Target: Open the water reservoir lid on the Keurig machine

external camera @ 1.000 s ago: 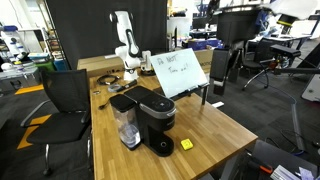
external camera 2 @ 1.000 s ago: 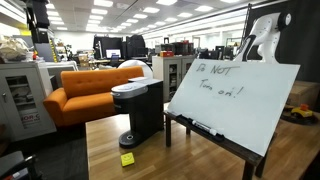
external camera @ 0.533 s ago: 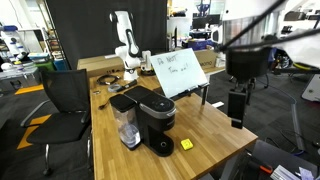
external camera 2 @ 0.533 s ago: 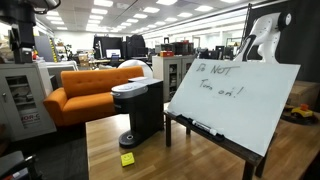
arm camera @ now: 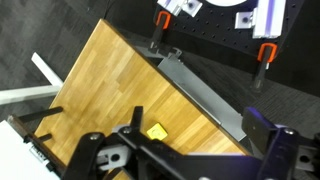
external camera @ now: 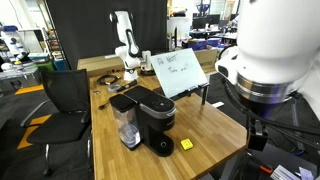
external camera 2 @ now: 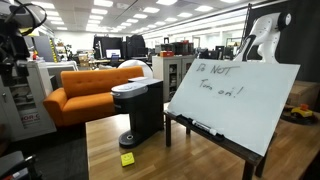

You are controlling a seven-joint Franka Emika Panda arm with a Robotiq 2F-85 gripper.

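Gripper (arm camera: 190, 155): wrist view, above table (arm camera: 110, 80) | water reservoir lid (external camera: 122, 101): closed, exterior view

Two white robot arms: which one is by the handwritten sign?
The slim arm at the table's far end, beside the sign; the other arm looms by the camera.

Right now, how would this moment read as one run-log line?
water reservoir lid: closed | Keurig machine: on wooden table | gripper: above table, apart from machine, state unclear

whiteboard (external camera 2: 232, 100) | handwritten marker | "Do NOT Turn on!"
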